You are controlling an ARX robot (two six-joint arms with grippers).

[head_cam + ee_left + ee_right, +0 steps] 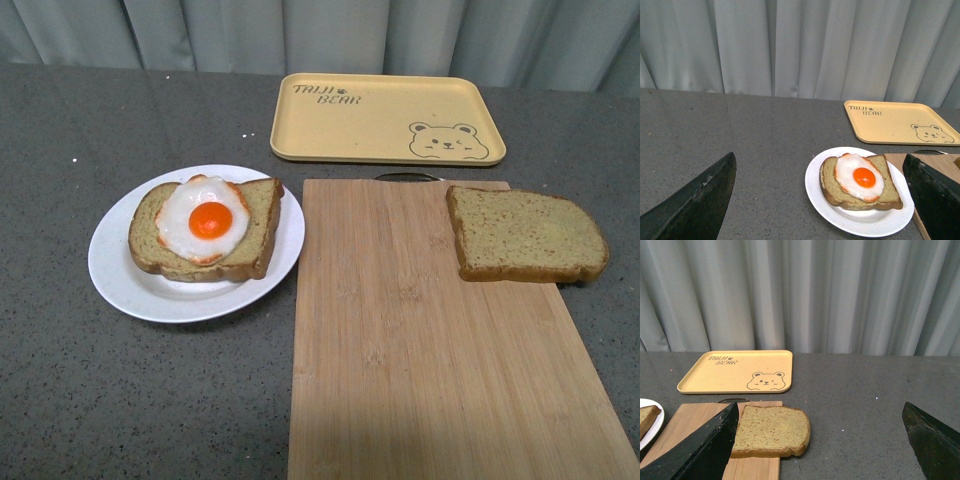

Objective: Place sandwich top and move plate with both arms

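Observation:
The sandwich top (525, 236), a plain speckled bread slice, lies on the far right corner of the wooden cutting board (400, 340), overhanging its right edge; it also shows in the right wrist view (771, 431). The white plate (120, 270) sits left of the board and holds a like slice bearing a fried egg (204, 219); both show in the left wrist view, plate (860, 222) and egg (859, 176). Neither arm shows in the front view. My left gripper (822, 200) is open, back from the plate. My right gripper (822, 440) is open, back from the sandwich top.
A yellow tray (385, 118) with a bear drawing lies behind the board, near the grey curtain; it shows in the left wrist view (900, 122) and the right wrist view (735, 371). The grey tabletop (90, 400) runs around the plate and board.

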